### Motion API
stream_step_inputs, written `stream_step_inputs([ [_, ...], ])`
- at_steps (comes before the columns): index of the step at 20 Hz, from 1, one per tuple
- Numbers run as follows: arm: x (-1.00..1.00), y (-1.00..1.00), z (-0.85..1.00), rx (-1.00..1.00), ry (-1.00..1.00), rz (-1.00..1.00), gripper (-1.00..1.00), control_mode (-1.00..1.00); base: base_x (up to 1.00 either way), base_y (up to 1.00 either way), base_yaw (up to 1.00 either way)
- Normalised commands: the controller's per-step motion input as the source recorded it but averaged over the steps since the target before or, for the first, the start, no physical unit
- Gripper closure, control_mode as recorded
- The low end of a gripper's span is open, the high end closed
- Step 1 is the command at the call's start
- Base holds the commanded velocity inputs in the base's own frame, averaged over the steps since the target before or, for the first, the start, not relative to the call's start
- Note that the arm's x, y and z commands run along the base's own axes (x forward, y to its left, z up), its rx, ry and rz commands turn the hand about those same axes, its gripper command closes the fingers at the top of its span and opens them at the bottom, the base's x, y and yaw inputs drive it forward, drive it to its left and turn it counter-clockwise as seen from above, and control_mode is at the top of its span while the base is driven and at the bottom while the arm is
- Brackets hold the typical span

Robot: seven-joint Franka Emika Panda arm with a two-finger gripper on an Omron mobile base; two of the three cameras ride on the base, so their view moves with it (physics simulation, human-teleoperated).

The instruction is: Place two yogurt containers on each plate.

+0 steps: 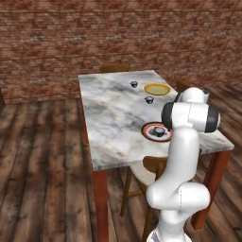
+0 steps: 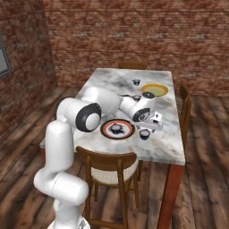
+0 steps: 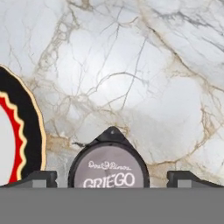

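Across the marble bench [image 2: 165, 143] the things are spread along its right-hand side, and the arm reaches low over the near end. Largest of the task's things are the two plates: the red-rimmed plate [image 2: 107, 133] sits near the front edge, and the yellow-orange plate [image 2: 155, 90] lies farther back. One yogurt cup [image 2: 117, 129] already stands on the white centre of the red-rimmed plate. A second cup [image 2: 144, 133] rests on bare marble just beside that plate's right rim, and the pincer [image 2: 154, 123] hovers right over it. Two more cups wait up the bench: one [image 1: 149, 99] near the yellow-orange plate, another [image 1: 134, 84] beyond it, both off any plate.

From the hand view the lid of the cup under the pincer [image 3: 109, 173] lies between the two dark fingertips [image 3: 38, 177], which stand wide apart and clear of its sides; nothing is held.

The step in hand looks like picking this cup for the red-rimmed plate. Next would be lowering around it, closing, then a short lift across the rim.
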Motion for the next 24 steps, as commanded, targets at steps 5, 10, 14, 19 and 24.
stream_step_inputs([
  [5,-0.06,0.05,-0.19,0.00,0.03,0.00,-1.00,-1.00,0.00,0.00,0.00],
  [10,0.00,0.00,-0.19,0.00,0.00,0.00,-1.00,-1.00,0.00,0.00,0.00],
  [14,0.00,0.00,-0.20,-0.01,0.00,0.00,-1.00,-1.00,0.00,0.00,0.00],
  [19,0.00,0.00,-0.11,0.00,0.00,0.00,-1.00,-1.00,0.00,0.00,0.00],
  [24,0.00,0.00,-0.04,0.00,0.00,0.00,1.00,-1.00,0.00,0.00,0.00],
])
